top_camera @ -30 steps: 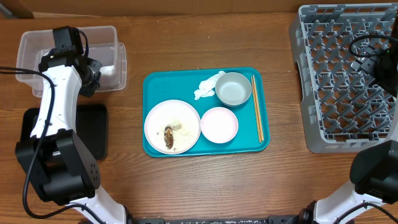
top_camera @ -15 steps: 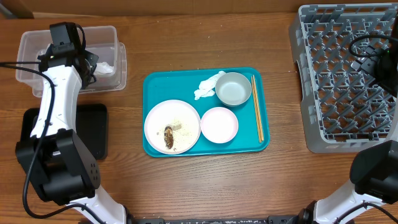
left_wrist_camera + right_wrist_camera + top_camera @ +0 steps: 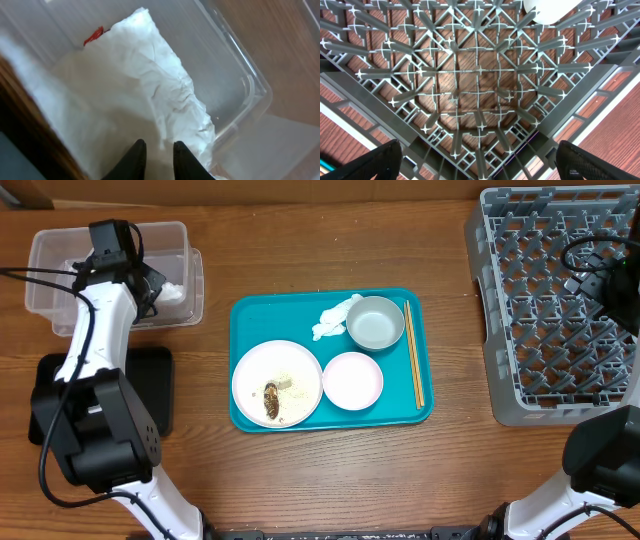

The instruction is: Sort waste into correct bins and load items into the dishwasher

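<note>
L gripper (image 3: 158,145): black fingers at bottom centre of the wrist view, only a narrow slit apart, nothing pinched btwn them. Right under the tips lies a crumpled white tissue (image 3: 165,90), running from top centre to lower right. Small red wrapper (image 3: 93,36) peeks out at the tissue's upper-left edge. Both sit inside the clear tub (image 3: 235,65); its rounded corner shows at right w/ wood table beyond. In the overhead view the tub is upper left of frame, L arm reaching over it.

R gripper (image 3: 477,150): fingers at lower-left and lower-right corners of its wrist view, spread wide, holding nothing. It hangs above the grey dish rack (image 3: 480,85), pegs and lattice filling the frame, wood seen thru the grid. White rounded obj (image 3: 550,10) at top edge, cut off; can't tell what it is.

Overhead, outward:
- Black tray (image 3: 150,385) at left, below the tub, partly under the L arm.
- Teal serving tray (image 3: 250,315) at centre.
- On it: more white tissues (image 3: 332,320) at top, touching the grey-green bowl (image 3: 375,323) to their right.
- Large white plate (image 3: 277,383) lower left on the tray, w/ brown food scrap (image 3: 271,401) and white crumbs (image 3: 285,375).
- Smaller pinkish-white plate (image 3: 352,380) just beside it.
- Chopsticks (image 3: 413,355) along the tray's right edge.
- Rack fills upper right.
</note>
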`<act>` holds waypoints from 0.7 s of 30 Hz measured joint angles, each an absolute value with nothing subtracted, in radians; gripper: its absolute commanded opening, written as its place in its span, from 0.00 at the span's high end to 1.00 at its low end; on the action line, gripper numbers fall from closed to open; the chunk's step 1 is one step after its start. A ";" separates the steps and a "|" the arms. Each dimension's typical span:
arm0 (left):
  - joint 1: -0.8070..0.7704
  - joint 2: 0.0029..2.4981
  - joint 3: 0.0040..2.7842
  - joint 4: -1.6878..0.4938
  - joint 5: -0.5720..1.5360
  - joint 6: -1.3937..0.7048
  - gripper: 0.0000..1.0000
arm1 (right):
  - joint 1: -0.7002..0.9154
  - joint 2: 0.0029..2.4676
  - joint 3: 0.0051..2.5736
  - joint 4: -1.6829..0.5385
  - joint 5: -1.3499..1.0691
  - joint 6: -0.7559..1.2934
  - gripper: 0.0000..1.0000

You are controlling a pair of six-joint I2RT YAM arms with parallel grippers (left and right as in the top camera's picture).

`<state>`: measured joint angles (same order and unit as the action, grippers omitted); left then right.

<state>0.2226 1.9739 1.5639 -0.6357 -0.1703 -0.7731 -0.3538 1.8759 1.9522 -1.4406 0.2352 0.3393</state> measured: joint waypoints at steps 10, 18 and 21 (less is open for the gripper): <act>0.223 1.979 1.565 -0.527 -0.173 -0.605 0.59 | -0.353 1.876 1.952 -1.441 0.236 0.339 0.00; 0.223 1.976 1.708 -0.652 -0.173 -0.514 0.66 | -0.353 1.876 1.952 -1.440 0.235 0.340 0.00; 0.223 1.943 1.773 -0.733 -0.174 -0.518 0.80 | -0.353 1.876 1.952 -1.441 0.236 0.340 0.00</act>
